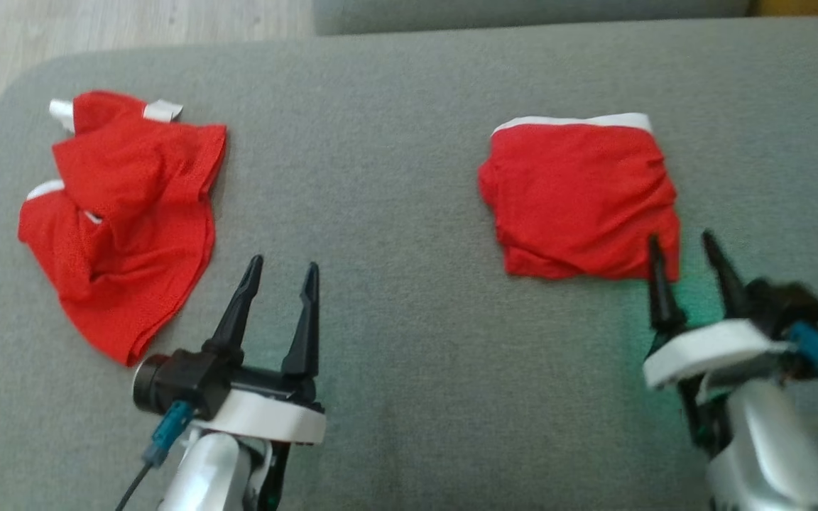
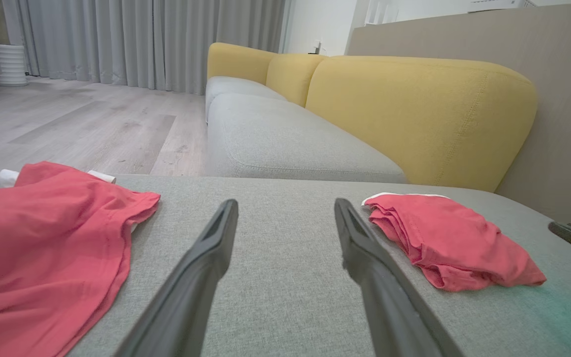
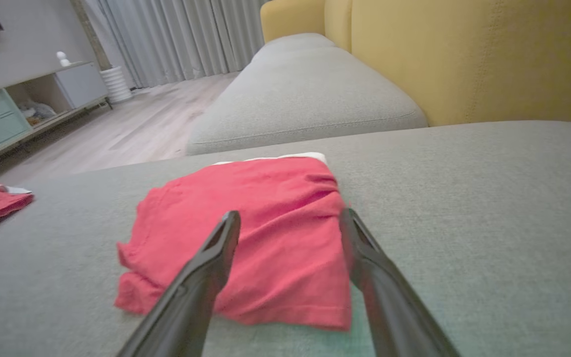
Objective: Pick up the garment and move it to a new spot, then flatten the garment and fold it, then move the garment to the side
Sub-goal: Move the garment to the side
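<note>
Head view: folded red fabric garment with a white waistband lying flat on the right half of the wide grey upholstered cushion. Roughly a rectangle, long axis left to right, waistband along the far edge, pointing away from the robot. Right gripper at its near right corner, fingers spread apart, nothing pinched. Touching the cloth or just over it, can't tell, bit blurry. Left gripper also spread wide and empty, over bare cushion. Crumpled red garment with white trim well apart on the left, near the rounded corner. Plenty of bare grey between the two, plus a strip right of the folded one.

Left wrist view: folded garment right of the fingers, stacked folds facing this way. Yellow sofa back and another grey seat beyond the far edge, wood floor to the left.

Right wrist view: open fingers straddling the garment's near edge, waistband on the far side, bare cushion all round.
</note>
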